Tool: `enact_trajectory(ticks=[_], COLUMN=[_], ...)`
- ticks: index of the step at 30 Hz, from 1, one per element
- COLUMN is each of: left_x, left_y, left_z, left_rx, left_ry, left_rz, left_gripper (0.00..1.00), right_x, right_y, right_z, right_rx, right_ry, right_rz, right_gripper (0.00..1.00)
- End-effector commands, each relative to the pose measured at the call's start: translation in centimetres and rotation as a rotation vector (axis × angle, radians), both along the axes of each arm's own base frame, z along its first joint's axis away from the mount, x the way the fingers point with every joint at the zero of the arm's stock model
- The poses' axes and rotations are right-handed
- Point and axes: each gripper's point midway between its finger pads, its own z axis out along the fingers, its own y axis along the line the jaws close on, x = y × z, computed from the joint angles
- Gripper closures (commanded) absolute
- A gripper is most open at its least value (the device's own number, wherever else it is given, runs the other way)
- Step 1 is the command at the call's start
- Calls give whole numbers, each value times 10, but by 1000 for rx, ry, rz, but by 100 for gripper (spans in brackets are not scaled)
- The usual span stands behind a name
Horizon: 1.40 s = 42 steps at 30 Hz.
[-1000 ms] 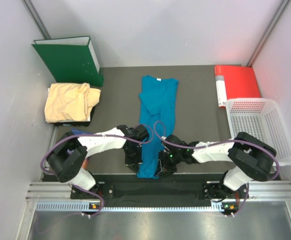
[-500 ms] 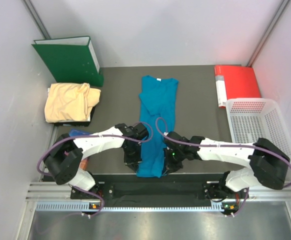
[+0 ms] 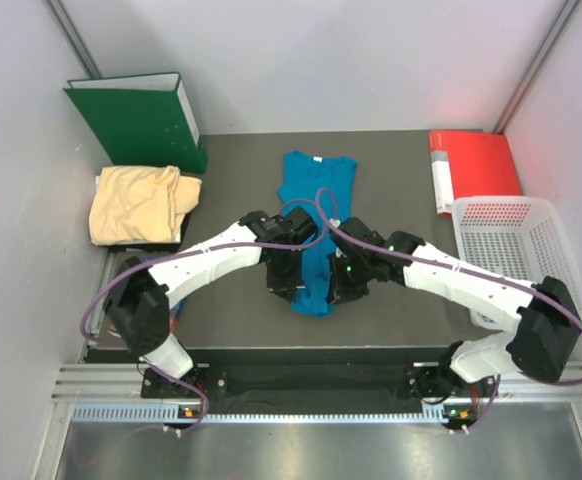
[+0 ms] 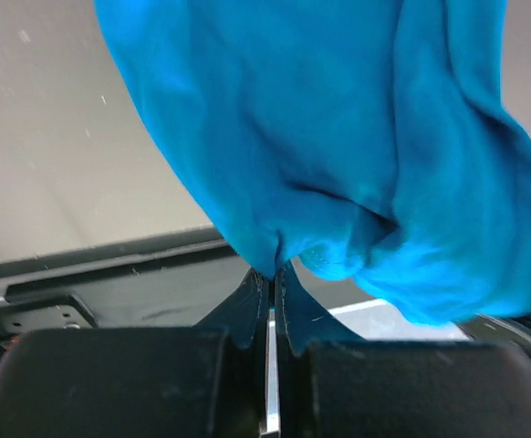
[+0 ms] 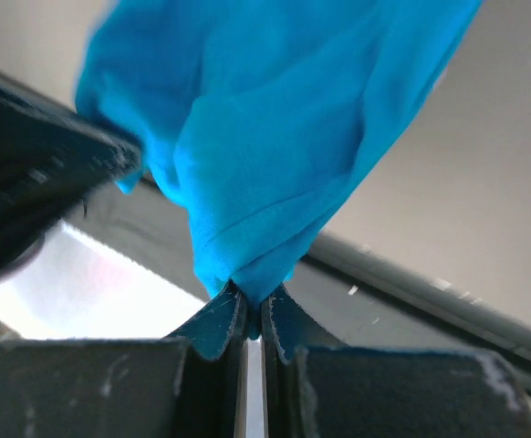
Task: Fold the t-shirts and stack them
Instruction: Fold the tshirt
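Teal-blue cloth, the t-shirt [image 3: 316, 190] lies lengthwise in the middle of the table [image 3: 236, 190], collar at the far end, near end bunched and raised. There the left gripper [image 4: 270, 285] and the right gripper [image 5: 255, 315] each pinch its fabric, jaws pressed together. Bare table lies on either side. The yellow shirt [image 3: 141, 203] sits folded at the left edge.

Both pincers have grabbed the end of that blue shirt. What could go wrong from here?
The left pincer and right pincer each nip only a small bunch of the bright teal-blue cloth t-shirt at their very tips, so one end might slip out. The lifted cloth hangs crumpled between them, so the fold could well land creased or crooked.
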Motion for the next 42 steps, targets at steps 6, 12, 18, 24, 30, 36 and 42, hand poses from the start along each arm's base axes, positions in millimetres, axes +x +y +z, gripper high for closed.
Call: enact_trajectory(ticks=[6, 12, 18, 24, 30, 36, 42], left_x=[62, 113, 161, 199, 240, 290, 306], left_y=[10, 21, 21, 9, 6, 35, 78], left_z=[8, 3, -11, -32, -30, 13, 11], left_rx=[64, 54, 50, 18, -27, -90, -131], left_ry=[-65, -94, -92, -59, -80, -253, -283], left_rz=[38, 56, 59, 30, 42, 124, 180], left_gripper=[100, 100, 100, 100, 43, 1, 1], right_x=[88, 138, 187, 233, 274, 326, 369], right_y=[-25, -25, -31, -32, -30, -30, -48], right_z=[10, 5, -9, -13, -25, -23, 13], right_rx=[-104, -110, -116, -93, -53, 226, 299], right_ry=[-125, -158, -153, -144, -109, -103, -263], right_rz=[-30, -26, -53, -74, -115, -294, -384], right_gripper=[100, 100, 100, 99, 90, 45, 34])
